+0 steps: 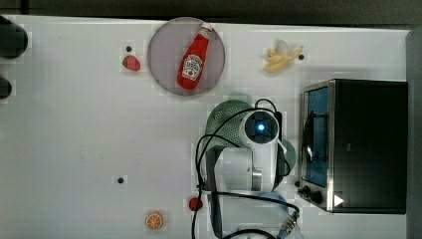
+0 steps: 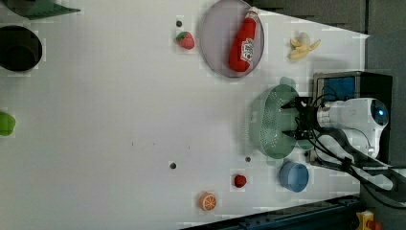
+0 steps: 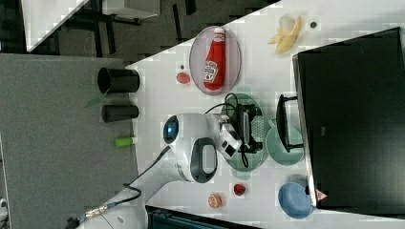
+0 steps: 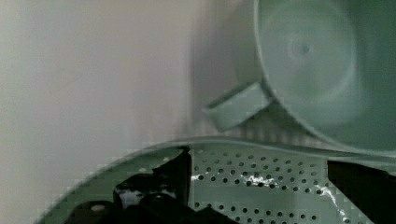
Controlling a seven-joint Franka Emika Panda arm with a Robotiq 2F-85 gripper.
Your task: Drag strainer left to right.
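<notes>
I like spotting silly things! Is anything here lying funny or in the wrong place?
Yes: the ketchup bottle lies flat on its side on the grey plate instead of standing up. A peeled banana lies straight on the table. Nothing looks spilled or broken.

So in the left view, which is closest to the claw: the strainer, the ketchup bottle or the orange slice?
From the claw:
1. Strainer, right at the claw.
2. Ketchup bottle, on the grey plate, toward the left view's top.
3. Orange slice, near the left view's bottom edge.

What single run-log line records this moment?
phase: drag | gripper: inside pale green perforated plastic strainer, jaws open | neighbour: smooth mint-green mug beside rim
</notes>
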